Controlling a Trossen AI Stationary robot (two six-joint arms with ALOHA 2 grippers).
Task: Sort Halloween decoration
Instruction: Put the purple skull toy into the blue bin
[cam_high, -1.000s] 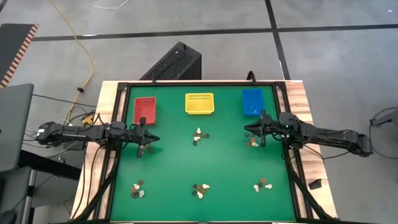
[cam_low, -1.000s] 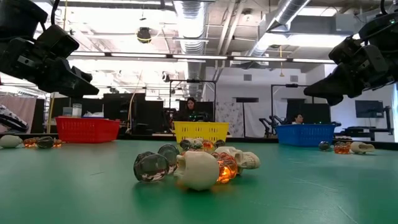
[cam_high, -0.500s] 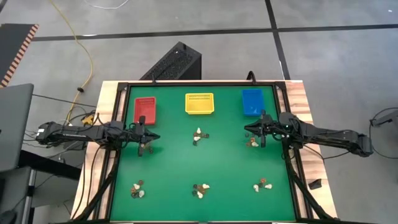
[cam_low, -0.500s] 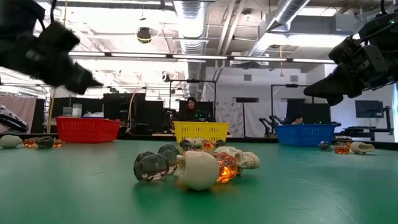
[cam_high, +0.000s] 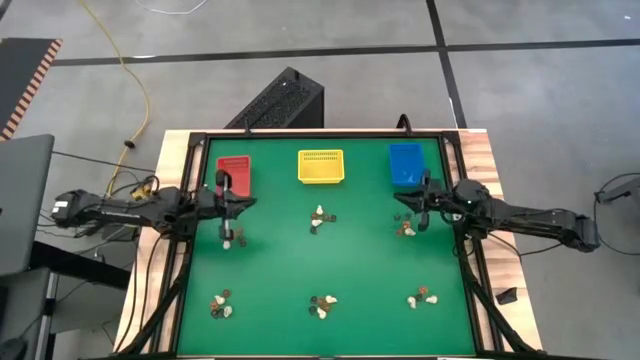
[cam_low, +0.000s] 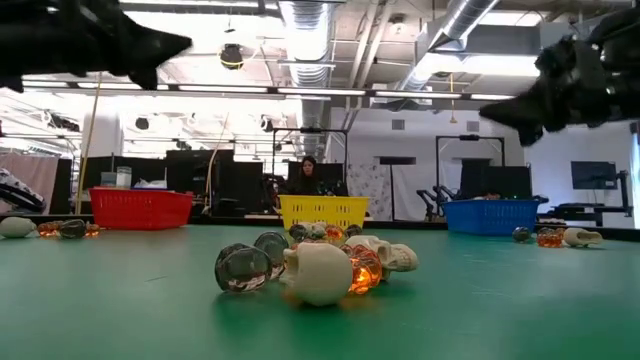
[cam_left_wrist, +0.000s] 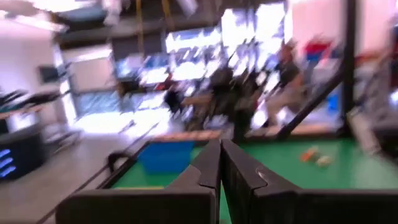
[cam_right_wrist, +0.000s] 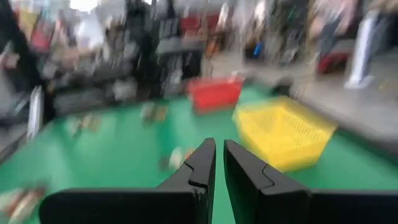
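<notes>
Halloween decoration (cam_high: 320, 218) lay in small heaps of cream, orange and dark trinkets on the green table (cam_high: 370, 270): three heaps in a far row below the bins and three in a near row (cam_high: 321, 306). The left gripper (cam_high: 226, 196) hung just beside the red bin (cam_high: 233, 176), above the left far heap (cam_high: 231, 240), its fingers (cam_left_wrist: 211, 165) pressed together with nothing seen between them. The right gripper (cam_high: 422, 196) hovered near the blue bin (cam_high: 405, 163), over the right far heap (cam_high: 406, 229); its fingers (cam_right_wrist: 205, 163) were nearly closed with a thin gap, and no trinket could be made out in them. The yellow bin (cam_high: 321, 165) stood between the other two.

Sorting looked barely begun, since every heap seemed full. I judged both arms to be just rising from their starting pose. Next, each gripper would need to open, come down over one trinket and pinch it cleanly without scattering its neighbours.

The table was a green mat framed in black rails on a wooden top. Beyond it lay a workshop with desks, monitors and a seated person (cam_low: 306, 176).
</notes>
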